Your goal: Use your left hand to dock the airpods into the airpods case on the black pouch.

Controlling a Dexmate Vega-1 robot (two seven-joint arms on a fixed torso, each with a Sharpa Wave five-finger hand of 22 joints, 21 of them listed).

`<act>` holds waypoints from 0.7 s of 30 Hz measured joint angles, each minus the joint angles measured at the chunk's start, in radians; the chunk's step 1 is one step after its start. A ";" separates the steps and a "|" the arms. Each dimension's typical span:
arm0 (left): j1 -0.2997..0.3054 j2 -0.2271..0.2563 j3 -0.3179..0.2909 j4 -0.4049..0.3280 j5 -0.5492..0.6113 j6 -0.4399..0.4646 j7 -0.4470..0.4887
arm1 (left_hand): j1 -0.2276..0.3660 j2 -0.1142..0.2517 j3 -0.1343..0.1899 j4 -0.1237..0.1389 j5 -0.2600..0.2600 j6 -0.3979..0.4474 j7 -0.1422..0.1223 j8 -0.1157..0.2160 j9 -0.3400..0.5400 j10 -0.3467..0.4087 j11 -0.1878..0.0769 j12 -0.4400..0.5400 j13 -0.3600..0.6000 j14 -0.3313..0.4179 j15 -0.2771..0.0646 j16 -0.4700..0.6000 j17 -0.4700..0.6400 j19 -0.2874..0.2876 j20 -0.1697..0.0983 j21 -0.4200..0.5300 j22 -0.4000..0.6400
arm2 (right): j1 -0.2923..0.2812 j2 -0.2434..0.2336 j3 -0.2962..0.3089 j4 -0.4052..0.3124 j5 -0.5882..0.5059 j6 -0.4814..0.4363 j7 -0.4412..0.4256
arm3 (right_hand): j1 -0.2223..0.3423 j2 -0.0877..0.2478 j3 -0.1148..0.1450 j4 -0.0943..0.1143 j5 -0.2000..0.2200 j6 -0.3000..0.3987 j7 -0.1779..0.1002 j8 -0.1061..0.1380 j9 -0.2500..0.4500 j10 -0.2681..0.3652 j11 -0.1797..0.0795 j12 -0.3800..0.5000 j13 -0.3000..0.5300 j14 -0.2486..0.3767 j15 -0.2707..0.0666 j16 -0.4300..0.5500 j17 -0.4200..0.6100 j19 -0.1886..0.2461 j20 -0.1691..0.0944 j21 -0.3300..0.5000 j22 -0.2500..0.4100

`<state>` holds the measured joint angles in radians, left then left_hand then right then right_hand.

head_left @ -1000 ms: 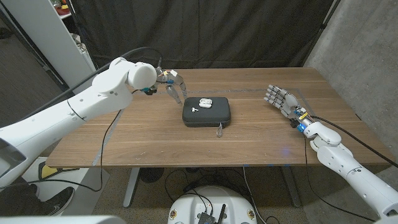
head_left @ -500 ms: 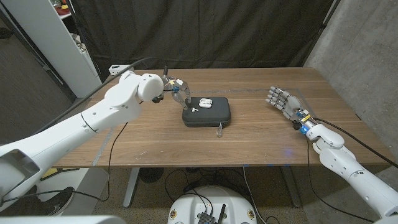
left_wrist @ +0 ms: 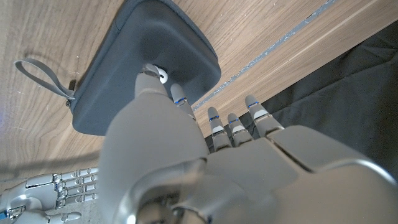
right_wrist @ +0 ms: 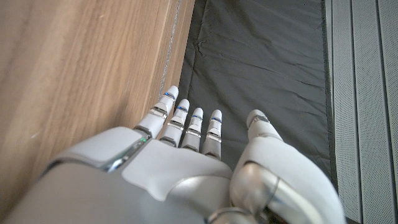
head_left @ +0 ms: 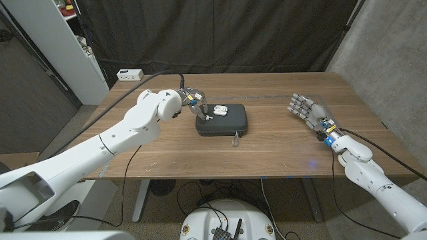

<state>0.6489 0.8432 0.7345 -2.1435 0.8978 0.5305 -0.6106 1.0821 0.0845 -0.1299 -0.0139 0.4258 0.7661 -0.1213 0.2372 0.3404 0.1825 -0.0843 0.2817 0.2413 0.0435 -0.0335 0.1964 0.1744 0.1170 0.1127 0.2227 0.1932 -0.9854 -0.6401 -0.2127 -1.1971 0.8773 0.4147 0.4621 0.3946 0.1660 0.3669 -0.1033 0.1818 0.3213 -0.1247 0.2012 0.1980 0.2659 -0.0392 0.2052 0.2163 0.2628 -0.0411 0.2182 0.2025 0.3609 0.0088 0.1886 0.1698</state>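
On the black pouch at table centre, the loose earbud lies at seven o'clock of the open case; the left hand, fingers spread, should pinch it gently, while the right hand waits open.

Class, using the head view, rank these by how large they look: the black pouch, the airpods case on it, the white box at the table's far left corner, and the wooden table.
1. Wooden table
2. Black pouch
3. White box
4. Airpods case

The white box sits farther from the camera, so its lead over the airpods case is unsure.
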 measured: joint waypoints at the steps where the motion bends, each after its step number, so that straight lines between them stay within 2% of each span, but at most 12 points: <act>1: 0.005 -0.004 0.000 0.001 0.002 0.001 0.002 | 0.000 0.000 0.000 0.000 -0.004 0.000 0.000 0.003 0.001 0.000 0.000 0.000 0.002 0.000 0.000 0.000 0.000 0.002 -0.002 0.000 0.000 | 0.000 0.000 0.000 0.001 0.001 0.002 0.002 | 0.000 0.000 0.000 0.000 0.000 0.000 0.000 0.000 0.000 0.000 0.000 0.000 0.000 0.000 0.000 0.000 0.000 0.003 0.003 0.000 0.000; 21: 0.072 -0.056 0.008 0.023 0.073 0.046 0.082 | 0.008 0.008 -0.008 0.003 -0.017 0.036 0.012 0.026 0.024 0.021 -0.001 0.015 0.012 0.025 -0.003 0.000 0.000 0.012 -0.005 0.007 0.001 | -0.029 0.003 0.018 0.005 0.012 0.027 0.016 | -0.004 -0.004 0.000 0.000 0.000 0.004 0.004 0.000 0.000 0.005 0.005 0.000 0.000 0.000 0.000 0.004 0.002 0.004 0.004 0.000 0.000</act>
<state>0.7206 0.7871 0.7422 -2.1205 0.9711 0.5763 -0.5286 1.0899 0.0924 -0.1380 -0.0112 0.4091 0.8019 -0.1091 0.2632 0.3645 0.2032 -0.0855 0.2969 0.2536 0.0689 -0.0367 0.1964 0.1744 0.1292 0.1072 0.2295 0.1946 -1.0148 -0.6375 -0.1944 -1.1921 0.8893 0.4421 0.4777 0.3907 0.1620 0.3668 -0.1033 0.1818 0.3251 -0.1208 0.2012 0.1978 0.2713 -0.0338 0.2052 0.2162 0.2627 -0.0411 0.2220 0.2045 0.3647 0.0126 0.1886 0.1698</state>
